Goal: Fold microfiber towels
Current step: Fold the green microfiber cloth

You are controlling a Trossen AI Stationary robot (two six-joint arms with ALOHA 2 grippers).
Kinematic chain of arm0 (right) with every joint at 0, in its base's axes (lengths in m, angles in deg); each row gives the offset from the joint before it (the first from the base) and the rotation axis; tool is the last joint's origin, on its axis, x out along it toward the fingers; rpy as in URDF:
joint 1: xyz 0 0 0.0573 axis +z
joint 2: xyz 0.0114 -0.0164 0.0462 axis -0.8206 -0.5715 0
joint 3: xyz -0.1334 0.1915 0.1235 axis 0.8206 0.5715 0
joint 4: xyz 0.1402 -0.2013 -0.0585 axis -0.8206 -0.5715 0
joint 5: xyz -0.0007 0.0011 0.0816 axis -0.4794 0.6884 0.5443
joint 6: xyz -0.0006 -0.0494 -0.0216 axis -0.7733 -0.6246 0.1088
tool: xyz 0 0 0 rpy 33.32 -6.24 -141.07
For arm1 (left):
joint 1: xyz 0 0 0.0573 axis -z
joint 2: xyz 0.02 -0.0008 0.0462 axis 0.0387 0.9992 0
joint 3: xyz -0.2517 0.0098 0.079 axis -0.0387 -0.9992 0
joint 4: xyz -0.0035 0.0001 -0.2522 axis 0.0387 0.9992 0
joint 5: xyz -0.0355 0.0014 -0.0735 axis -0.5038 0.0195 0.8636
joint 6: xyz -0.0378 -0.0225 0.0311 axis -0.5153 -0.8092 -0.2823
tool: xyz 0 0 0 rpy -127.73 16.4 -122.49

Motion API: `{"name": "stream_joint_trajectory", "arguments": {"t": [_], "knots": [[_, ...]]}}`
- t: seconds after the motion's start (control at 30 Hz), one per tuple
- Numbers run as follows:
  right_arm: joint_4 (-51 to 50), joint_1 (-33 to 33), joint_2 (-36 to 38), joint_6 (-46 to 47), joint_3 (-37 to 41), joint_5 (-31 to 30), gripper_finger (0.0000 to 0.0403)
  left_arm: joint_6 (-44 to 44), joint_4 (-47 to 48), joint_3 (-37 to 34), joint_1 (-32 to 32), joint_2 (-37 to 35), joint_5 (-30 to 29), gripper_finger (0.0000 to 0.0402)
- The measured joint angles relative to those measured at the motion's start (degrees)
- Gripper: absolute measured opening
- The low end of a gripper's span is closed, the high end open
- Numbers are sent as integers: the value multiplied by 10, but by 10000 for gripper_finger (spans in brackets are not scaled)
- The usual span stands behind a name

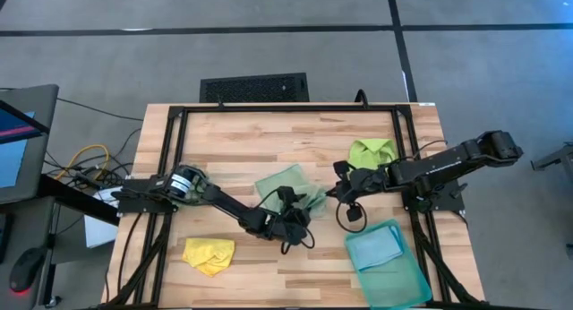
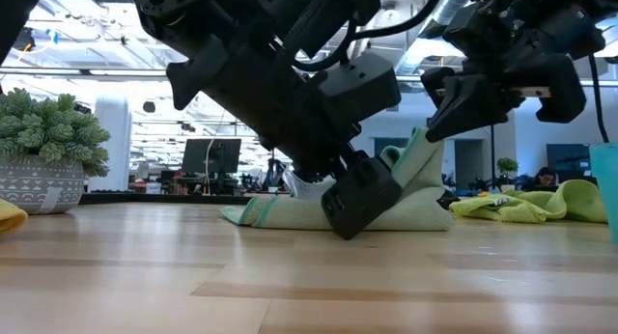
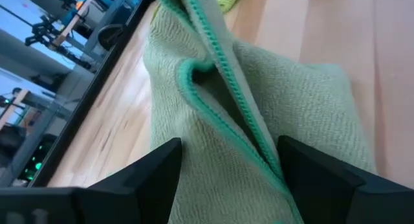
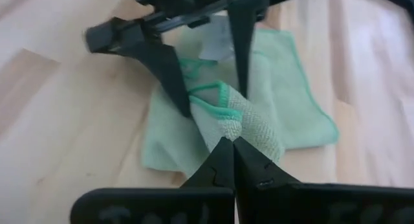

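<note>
**Sage towel pinched at one corner, mid-table**

Pale sage green towel [image 1: 285, 186]: lies near the centre of the wooden table [image 1: 233, 135], teal-stitched edge showing. One corner is lifted off the surface; the rest lies flat and partly doubled over.

Right gripper [image 4: 228, 141]: fingers clenched together on the raised corner of the sage towel, holding it above the tabletop.

Left gripper [image 3: 226, 162]: fingers spread wide, one on each side of a fold of the same towel, tips down at the cloth; it grasps nothing.

Lime green towel [image 1: 372, 151]: crumpled, on the table's far right part, beside the right arm.

Yellow towel [image 1: 209, 254]: bunched, near the front edge on the left.

Light blue towel [image 1: 374, 247]: folded flat, lying inside the teal plastic tray [image 1: 414, 288] at the front right corner.

Potted plant [image 2: 48, 151]: in the low view, standing at the table's left side.
</note>
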Motion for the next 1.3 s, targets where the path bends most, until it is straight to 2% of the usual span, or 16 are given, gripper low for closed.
{"name": "stream_joint_trajectory", "arguments": {"t": [0.13,0.4,0.57,0.83,0.93,1.03,1.23,1.3], "knots": [[-1,0,14,5,0,-28,9,-4,-11,-1,0,0,0,241],[-5,21,79,24,0,-29,8,-18,-17,-1,-3,0,1,238],[-12,37,90,30,0,-29,10,-20,-17,-1,-3,0,-3,238],[-19,36,84,30,0,-29,11,9,2,-1,15,-15,-75,229],[-21,36,84,30,0,-29,11,-2,52,-1,19,-28,-89,201],[-20,38,84,30,0,-29,11,-49,119,-1,19,-49,-85,155],[-14,38,84,26,0,-29,12,-83,194,-1,11,-76,-15,46],[-6,38,84,25,0,-29,12,-83,219,-1,11,-87,-9,14]]}}
